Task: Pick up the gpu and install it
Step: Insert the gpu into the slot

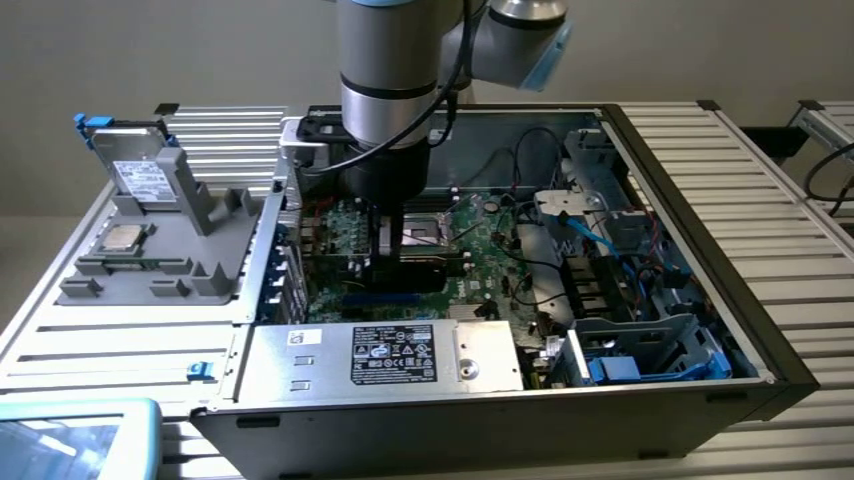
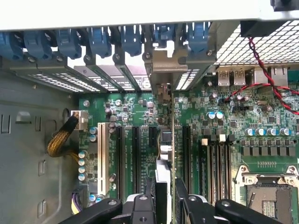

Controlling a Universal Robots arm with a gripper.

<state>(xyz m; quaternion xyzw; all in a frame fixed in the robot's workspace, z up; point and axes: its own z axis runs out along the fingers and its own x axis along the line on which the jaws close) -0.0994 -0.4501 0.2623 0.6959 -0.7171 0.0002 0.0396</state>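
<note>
While the claw (image 2: 164,205) reaches down into the open computer case (image 1: 467,430) that stands on the slatted counter (image 1: 787,250), its two dark fingers (image 2: 140,207) are closed at a middling width on the gpu (image 2: 166,154), one on either side of the card.

The pick-up looks done: the gpu is off the counter and inside the case, standing on edge above the green motherboard (image 2: 261,140). It sits in line with one of the long expansion slots (image 2: 135,158), between the white slot and the memory sockets near the processor socket (image 2: 266,196). Its silver bracket (image 2: 163,63) lies against the case's rear wall, just beneath the row of blue retaining clips (image 2: 131,39). Whether the card's lower edge is pressed fully into the slot or only resting over it cannot be told. Since the claw grips the card, the installing step seems late but unfinished.

Seen edge-on, the gpu appears as a thin strip: a narrow green board edge beside a darker body with small silver parts, ending in the bright metal bracket.

On the counter toward the exterior view's left, a grey holder (image 1: 160,250) carries a small silver-topped chip (image 1: 124,237), well apart from the work.
</note>
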